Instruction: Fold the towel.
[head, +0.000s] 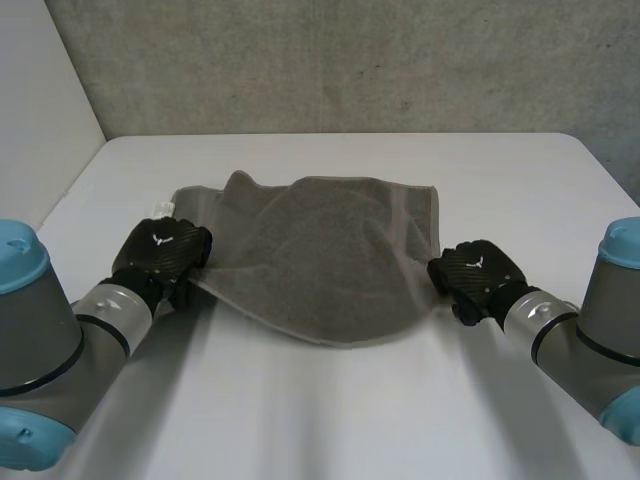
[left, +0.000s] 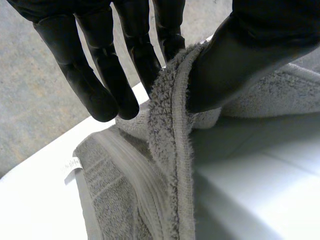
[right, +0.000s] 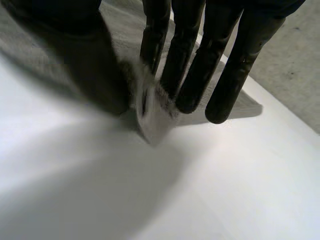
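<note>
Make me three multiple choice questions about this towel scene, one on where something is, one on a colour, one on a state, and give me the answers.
1. Where on the towel is the left hand?
A. at its left edge
B. on its middle
C. at its right edge

2. What colour is the towel?
A. grey
B. red
C. yellow

3. What is the right hand doing?
A. hanging open, touching nothing
B. pinching the towel's right edge
C. curled shut, holding nothing

Answers:
1 A: the head view shows it at the left edge.
2 A: the cloth is grey in every view.
3 B: the right wrist view shows cloth caught between the thumb and the fingers.
</note>
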